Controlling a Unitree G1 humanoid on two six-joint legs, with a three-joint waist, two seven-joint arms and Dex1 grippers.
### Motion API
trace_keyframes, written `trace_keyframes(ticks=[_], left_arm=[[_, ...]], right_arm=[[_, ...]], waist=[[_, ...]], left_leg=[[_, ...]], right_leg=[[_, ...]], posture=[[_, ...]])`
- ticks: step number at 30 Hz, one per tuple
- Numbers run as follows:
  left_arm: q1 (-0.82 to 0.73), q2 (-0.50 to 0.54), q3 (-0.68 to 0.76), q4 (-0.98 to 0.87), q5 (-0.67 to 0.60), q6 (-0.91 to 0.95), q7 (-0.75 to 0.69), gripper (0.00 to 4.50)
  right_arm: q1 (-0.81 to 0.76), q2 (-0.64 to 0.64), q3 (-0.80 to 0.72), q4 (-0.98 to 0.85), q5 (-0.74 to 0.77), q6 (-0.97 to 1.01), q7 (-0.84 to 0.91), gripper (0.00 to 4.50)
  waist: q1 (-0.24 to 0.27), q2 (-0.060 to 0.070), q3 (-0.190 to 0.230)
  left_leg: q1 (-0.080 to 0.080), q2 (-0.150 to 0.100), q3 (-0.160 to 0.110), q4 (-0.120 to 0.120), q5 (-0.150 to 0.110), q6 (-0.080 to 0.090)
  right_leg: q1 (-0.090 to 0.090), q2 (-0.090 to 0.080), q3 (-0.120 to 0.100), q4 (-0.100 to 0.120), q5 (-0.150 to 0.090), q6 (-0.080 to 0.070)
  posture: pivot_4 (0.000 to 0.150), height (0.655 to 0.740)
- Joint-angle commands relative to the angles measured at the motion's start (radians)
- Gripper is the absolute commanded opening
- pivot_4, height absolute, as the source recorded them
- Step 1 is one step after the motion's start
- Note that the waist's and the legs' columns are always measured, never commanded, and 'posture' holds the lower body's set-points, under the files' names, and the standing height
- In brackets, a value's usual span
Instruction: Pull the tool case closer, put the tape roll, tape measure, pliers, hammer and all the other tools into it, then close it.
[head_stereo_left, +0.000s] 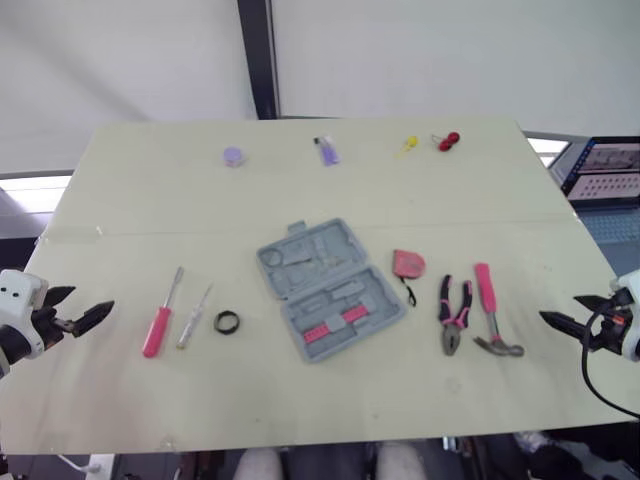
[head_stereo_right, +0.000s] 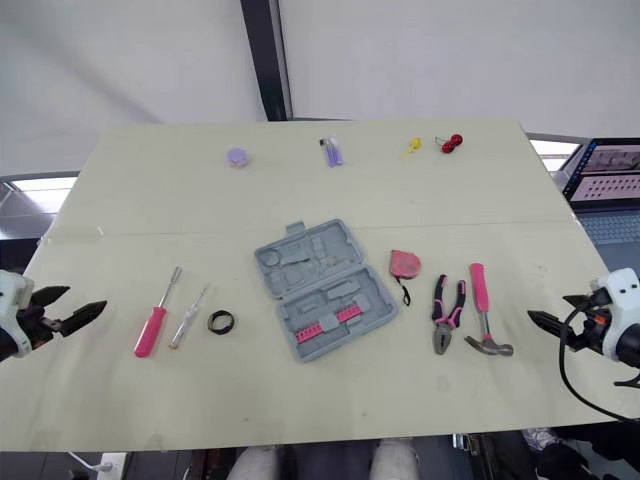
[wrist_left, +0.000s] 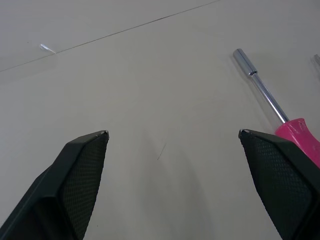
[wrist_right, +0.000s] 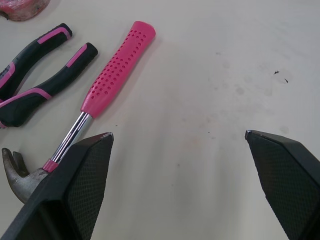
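The grey tool case (head_stereo_left: 330, 288) lies open in the middle of the table. To its right lie a pink tape measure (head_stereo_left: 408, 263), pink-and-black pliers (head_stereo_left: 455, 314) and a pink-handled hammer (head_stereo_left: 490, 307). To its left lie a black tape roll (head_stereo_left: 227, 321), a small clear-handled screwdriver (head_stereo_left: 193, 318) and a pink-handled screwdriver (head_stereo_left: 160, 315). My left gripper (head_stereo_left: 82, 311) is open at the table's left edge, empty, with the pink screwdriver (wrist_left: 280, 115) just ahead. My right gripper (head_stereo_left: 568, 322) is open at the right edge, empty, near the hammer (wrist_right: 107, 75) and pliers (wrist_right: 35, 85).
Along the far edge sit a lilac round piece (head_stereo_left: 233, 156), a small purple item (head_stereo_left: 327, 150), a yellow bit (head_stereo_left: 409, 144) and a red item (head_stereo_left: 448, 140). A screen (head_stereo_left: 605, 170) stands off the table's right side.
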Motion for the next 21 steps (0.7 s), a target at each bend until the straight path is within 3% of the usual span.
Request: trace_keyframes(ticks=[1,21], left_arm=[[-0.003,0.017,0.005,0.006,0.005,-0.008,-0.007,4.47],[0.005,0.011,-0.009,0.023,0.008,-0.006,0.008,4.47]], right_arm=[[-0.008,-0.021,-0.011,0.014,-0.003,-0.031,0.009,4.5],[-0.055,-0.016,0.005,0.14,-0.027,-0.133,0.021,4.5]], waist=[[0.0,0.0,0.0],[-0.001,0.0,0.0]], left_leg=[[0.0,0.0,0.0,0.0,0.0,0.0],[0.0,0.0,0.001,0.0,0.0,0.0]], right_leg=[[0.0,0.0,0.0,0.0,0.0,0.0],[0.0,0.0,0.001,0.0,0.0,0.0]], posture=[[0.15,0.74],[0.15,0.74]])
